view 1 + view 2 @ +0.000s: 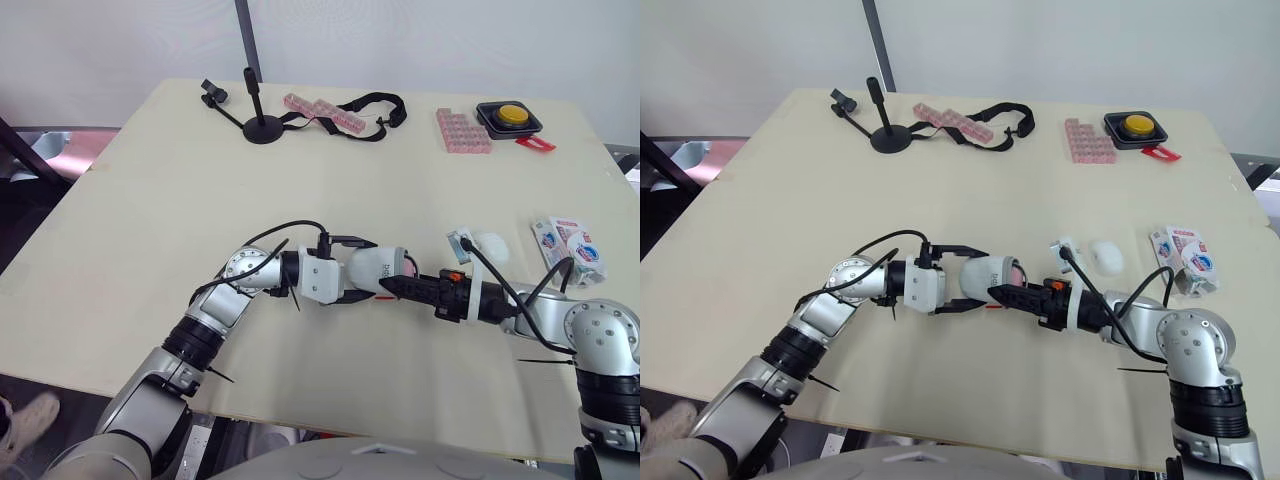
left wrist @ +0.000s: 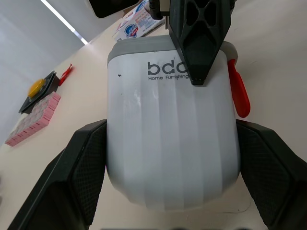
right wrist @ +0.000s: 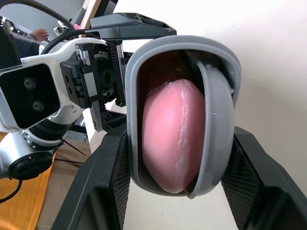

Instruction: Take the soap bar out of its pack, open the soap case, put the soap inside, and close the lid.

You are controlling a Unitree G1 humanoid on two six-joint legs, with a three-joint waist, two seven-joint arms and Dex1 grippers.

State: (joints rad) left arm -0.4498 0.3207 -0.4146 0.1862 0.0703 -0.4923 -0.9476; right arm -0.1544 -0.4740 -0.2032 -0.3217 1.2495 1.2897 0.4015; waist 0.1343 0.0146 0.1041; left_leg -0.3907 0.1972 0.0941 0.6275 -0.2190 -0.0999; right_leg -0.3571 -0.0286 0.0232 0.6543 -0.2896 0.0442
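Note:
The white soap case (image 1: 372,268) with a grey rim is held on its side above the middle of the table. My left gripper (image 1: 366,270) is shut on it, one finger on each long side (image 2: 81,177). A pink soap bar (image 3: 172,134) sits inside the case, seen through the mouth, where the grey lid (image 3: 218,129) stands partly ajar. My right gripper (image 1: 392,286) comes in from the right and is shut across the case's lid end; one of its fingers (image 2: 199,38) lies on the case's broad face. The opened soap pack (image 1: 572,248) lies at the right edge.
A white lump (image 1: 490,247) lies just behind my right arm. At the back stand a black stand (image 1: 262,128), pink block strips (image 1: 325,110) with a black strap (image 1: 378,102), a pink block tray (image 1: 462,130) and a yellow button box (image 1: 510,117).

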